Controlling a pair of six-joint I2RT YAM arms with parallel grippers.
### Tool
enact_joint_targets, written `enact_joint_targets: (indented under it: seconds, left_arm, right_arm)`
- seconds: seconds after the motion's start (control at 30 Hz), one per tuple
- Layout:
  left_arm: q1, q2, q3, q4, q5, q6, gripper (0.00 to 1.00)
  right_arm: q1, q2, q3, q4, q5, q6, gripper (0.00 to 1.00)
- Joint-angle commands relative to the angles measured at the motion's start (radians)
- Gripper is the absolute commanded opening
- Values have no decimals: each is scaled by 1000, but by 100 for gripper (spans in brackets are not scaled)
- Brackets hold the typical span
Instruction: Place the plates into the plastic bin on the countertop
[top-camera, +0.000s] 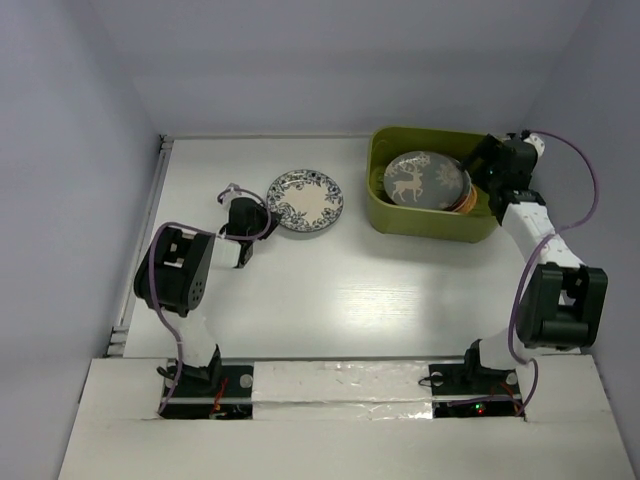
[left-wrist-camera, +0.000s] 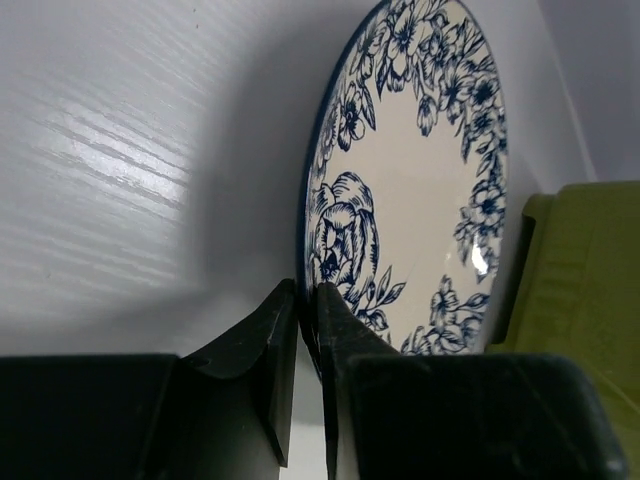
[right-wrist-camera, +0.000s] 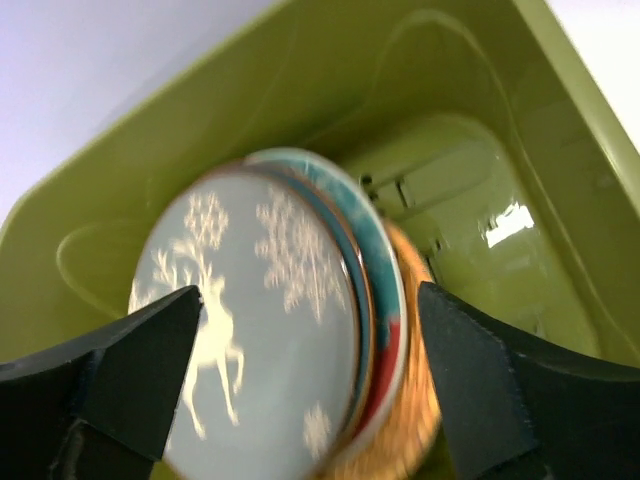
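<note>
A white plate with blue floral print (top-camera: 306, 200) lies on the countertop (top-camera: 350, 290), left of the olive-green plastic bin (top-camera: 425, 222). My left gripper (top-camera: 262, 218) is shut on that plate's near-left rim. In the left wrist view the two fingers (left-wrist-camera: 300, 300) pinch the edge of the floral plate (left-wrist-camera: 420, 170). Inside the bin a grey deer plate (top-camera: 424, 180) tops a leaning stack. My right gripper (top-camera: 472, 185) hangs open over the bin's right end. Its jaws (right-wrist-camera: 310, 340) straddle the grey plate (right-wrist-camera: 260, 320), a red-and-teal plate (right-wrist-camera: 388, 290) and an orange plate (right-wrist-camera: 420, 410) without gripping.
The bin's wall (left-wrist-camera: 585, 280) stands just right of the floral plate in the left wrist view. Its slatted floor (right-wrist-camera: 470, 220) shows behind the stack. White enclosure walls surround the counter, and a silver tape strip (top-camera: 340, 385) runs along the near edge.
</note>
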Motion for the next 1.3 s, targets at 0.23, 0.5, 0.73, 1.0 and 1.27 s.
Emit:
enact_joint_targets:
  seconds: [0.23, 0.5, 0.73, 1.0, 1.27]
  left_arm:
    - [-3, -404, -136, 118, 10, 49, 0]
    - [-3, -720, -219, 0, 30, 34, 0]
    - [-3, -924, -256, -47, 146, -31, 0]
    - [-3, -1076, -259, -133, 261, -48, 0]
    - [-3, -1120, -277, -115, 380, -88, 0]
  right_arm:
    - [289, -451, -261, 266, -223, 39, 52]
    - [611, -512, -485, 507, -227, 180, 44]
    - [754, -318, -447, 549, -109, 197, 94]
    - [754, -269, -401, 495, -37, 180, 100]
    - [754, -238, -398, 606, -95, 206, 61]
